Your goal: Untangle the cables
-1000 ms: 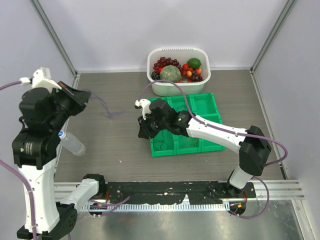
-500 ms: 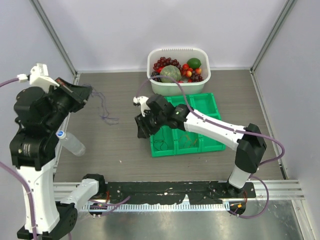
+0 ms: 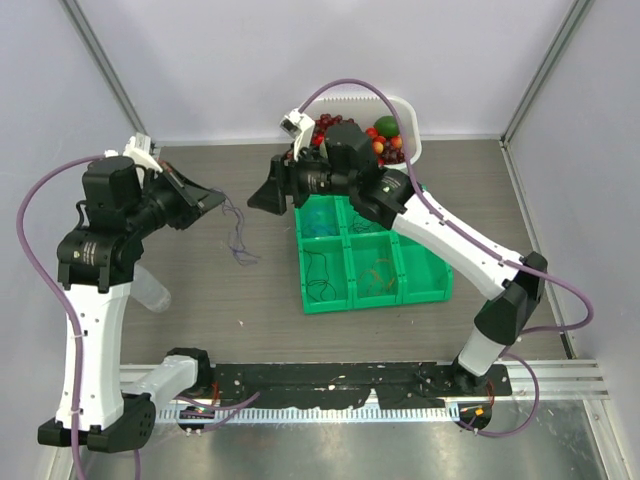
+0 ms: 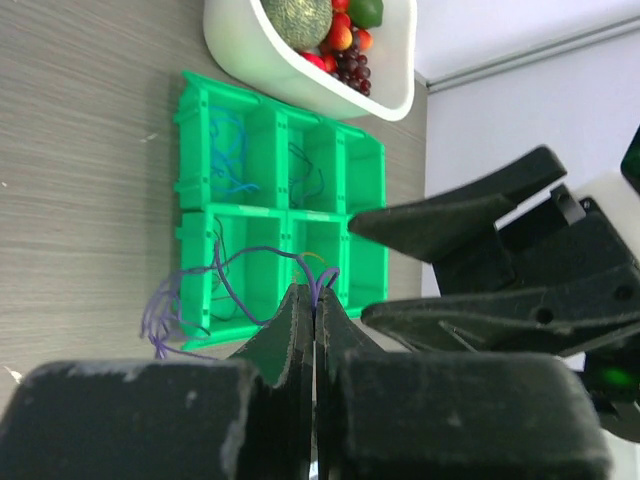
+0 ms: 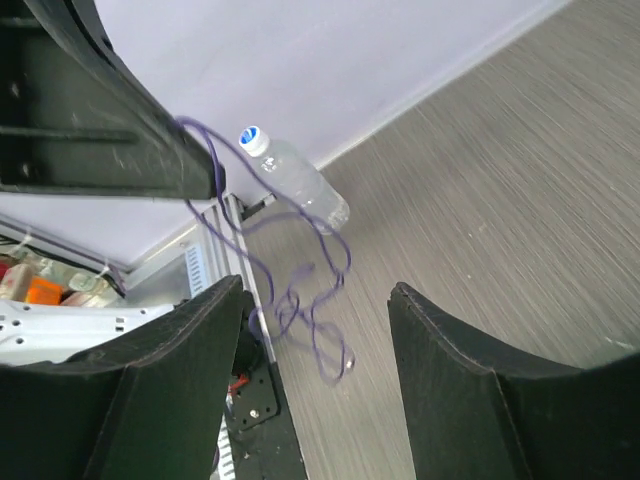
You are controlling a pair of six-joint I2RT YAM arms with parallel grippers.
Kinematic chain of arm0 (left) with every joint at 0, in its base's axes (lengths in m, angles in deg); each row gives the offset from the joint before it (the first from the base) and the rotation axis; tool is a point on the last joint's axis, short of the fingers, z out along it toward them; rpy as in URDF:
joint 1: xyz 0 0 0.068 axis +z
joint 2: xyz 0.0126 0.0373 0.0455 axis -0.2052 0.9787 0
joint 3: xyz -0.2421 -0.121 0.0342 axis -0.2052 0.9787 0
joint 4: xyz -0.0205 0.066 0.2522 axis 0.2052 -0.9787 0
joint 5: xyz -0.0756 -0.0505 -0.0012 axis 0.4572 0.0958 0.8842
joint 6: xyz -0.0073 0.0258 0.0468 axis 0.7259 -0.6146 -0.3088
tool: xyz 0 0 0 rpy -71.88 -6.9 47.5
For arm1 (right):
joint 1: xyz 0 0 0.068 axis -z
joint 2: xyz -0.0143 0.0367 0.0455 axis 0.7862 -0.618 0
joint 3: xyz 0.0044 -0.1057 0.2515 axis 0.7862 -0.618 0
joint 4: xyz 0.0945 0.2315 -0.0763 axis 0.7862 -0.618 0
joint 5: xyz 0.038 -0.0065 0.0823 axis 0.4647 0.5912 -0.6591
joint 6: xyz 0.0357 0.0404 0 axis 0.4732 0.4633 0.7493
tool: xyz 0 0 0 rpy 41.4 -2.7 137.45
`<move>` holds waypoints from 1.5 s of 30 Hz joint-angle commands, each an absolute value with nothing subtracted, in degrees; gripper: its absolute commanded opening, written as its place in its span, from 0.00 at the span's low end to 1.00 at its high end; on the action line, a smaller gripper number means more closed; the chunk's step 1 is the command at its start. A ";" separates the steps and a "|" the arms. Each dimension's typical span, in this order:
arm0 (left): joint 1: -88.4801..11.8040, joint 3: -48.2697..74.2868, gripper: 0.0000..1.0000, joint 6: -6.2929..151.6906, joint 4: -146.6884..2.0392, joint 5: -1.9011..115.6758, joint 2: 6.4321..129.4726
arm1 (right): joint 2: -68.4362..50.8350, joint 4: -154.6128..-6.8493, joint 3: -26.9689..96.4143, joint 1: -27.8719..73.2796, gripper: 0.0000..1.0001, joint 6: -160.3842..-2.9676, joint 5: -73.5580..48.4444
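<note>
A thin purple cable [image 3: 238, 236] hangs from my left gripper [image 3: 212, 200], which is shut on its upper end [image 4: 316, 292], and dangles well above the table. My right gripper [image 3: 256, 198] hovers just right of it, open, its fingers pointing left. In the right wrist view the purple cable's loose loops [image 5: 346, 262] dangle between the spread fingers [image 5: 318, 290] without touching them. More cables lie in the green tray [image 3: 432, 292]: teal [image 3: 320, 218], black [image 3: 320, 276] and orange [image 3: 380, 270], each in its own compartment.
A white basin of fruit [image 3: 352, 178] stands behind the tray. A clear plastic bottle [image 3: 150, 292] lies at the left beside my left arm. Grey walls close the table at the back and both sides.
My right gripper has opened wide and swung up and back from the tray's left edge to face the left gripper. The left arm has moved right and lower, carrying the purple cable.
</note>
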State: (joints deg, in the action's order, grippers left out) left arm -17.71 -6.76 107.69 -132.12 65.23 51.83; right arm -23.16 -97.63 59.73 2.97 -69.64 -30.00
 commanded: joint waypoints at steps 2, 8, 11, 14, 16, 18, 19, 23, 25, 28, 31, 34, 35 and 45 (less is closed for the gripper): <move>-17.46 -5.09 0.00 111.04 -130.51 70.42 50.91 | -27.38 -90.08 64.11 3.67 0.66 -64.32 -38.57; -17.55 -4.12 0.00 112.36 -129.45 71.21 50.73 | -25.99 -81.56 57.98 3.23 0.64 -59.49 -44.90; -17.46 -3.77 0.00 112.80 -129.10 71.91 50.82 | -24.49 -78.38 54.89 3.14 0.63 -58.44 -44.73; -17.55 -2.89 0.00 113.67 -127.70 73.06 50.90 | -25.19 -77.06 53.57 3.23 0.63 -57.64 -45.43; -17.46 -2.54 0.00 114.12 -127.25 73.67 50.82 | -25.89 -76.89 53.75 3.05 0.61 -57.38 -45.87; -17.46 -2.45 0.00 114.29 -127.07 73.94 51.08 | -26.33 -76.36 54.36 3.05 0.59 -56.94 -46.22; -17.46 -2.36 0.00 114.21 -126.99 73.85 51.08 | -26.77 -76.36 54.71 2.88 0.57 -56.94 -46.49; -17.46 -2.19 0.00 113.68 -126.64 72.80 51.61 | -26.51 -75.22 54.98 2.70 0.36 -54.31 -48.42; -17.38 -2.19 0.00 113.68 -126.20 72.36 52.31 | -25.38 -74.43 53.32 2.61 0.23 -52.72 -48.86; -17.46 -2.36 0.00 113.42 -125.50 71.48 53.10 | -23.70 -74.33 51.99 2.52 0.03 -50.79 -47.99; -17.02 -2.19 0.24 110.70 -125.40 69.03 53.80 | -23.69 -75.56 54.18 2.52 0.01 -47.89 -46.40; -16.32 -1.75 0.56 107.27 -128.56 66.39 54.33 | -25.18 -74.86 57.25 2.70 0.01 -40.53 -46.40; -16.23 -0.96 0.60 106.48 -129.18 65.77 53.72 | -25.45 -74.69 59.00 2.96 0.01 -39.02 -46.40; -15.88 17.40 0.66 111.73 -119.08 63.14 37.03 | -28.62 -70.65 62.80 4.54 0.01 -28.30 -48.59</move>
